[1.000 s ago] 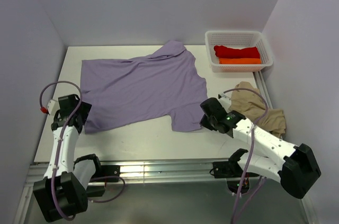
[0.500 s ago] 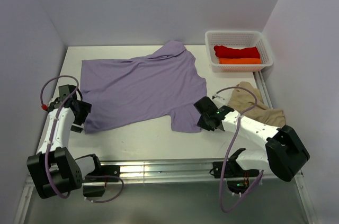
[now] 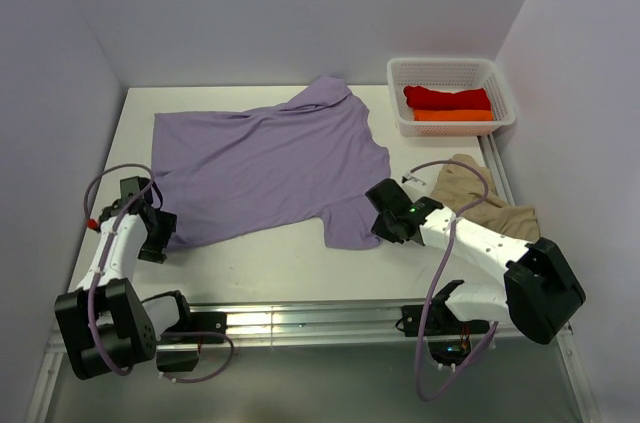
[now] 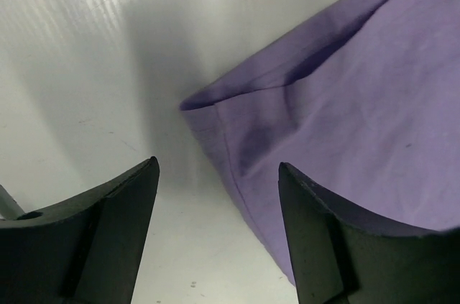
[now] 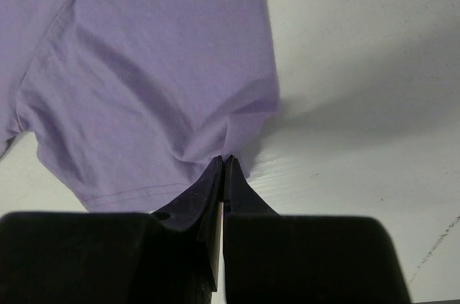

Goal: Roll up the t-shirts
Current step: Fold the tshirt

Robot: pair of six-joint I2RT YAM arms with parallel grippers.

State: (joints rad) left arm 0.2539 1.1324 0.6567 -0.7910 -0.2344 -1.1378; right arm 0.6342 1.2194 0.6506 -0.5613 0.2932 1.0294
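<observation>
Left arm has swung inward and down toward the near left corner of the purple shirt [image 3: 265, 158]; right gripper has hardly moved. Shirt outline unchanged.

Left gripper [image 4: 217, 167]: jaws stand well apart. In the wrist view the hemmed corner of the purple shirt lies on the table in the gap. The left finger [image 4: 118, 210] is over bare table and the right finger [image 4: 323, 232] is over cloth. Neither finger is seen pressing the cloth. Nothing held.

Right gripper [image 5: 224, 164]: jaws closed tight, tips together. Wrinkles in the shirt converge into a small pucker right at the tips, at the near right corner of the sleeve, so it appears to pinch a bit of that edge. Bare table lies to the right of the tips.

Purple shirt: spread flat across the middle of the table, collar toward the right, some creases, sleeve reaching toward the right arm.

Beige shirt [image 3: 495, 213]: crumpled heap at the right edge of the table, partly under the right arm.

Basket [image 3: 450, 63]: far right corner. Inside lie a rolled red shirt [image 3: 447, 98] and, just nearer, touching it, a rolled orange shirt [image 3: 453, 115].
</observation>
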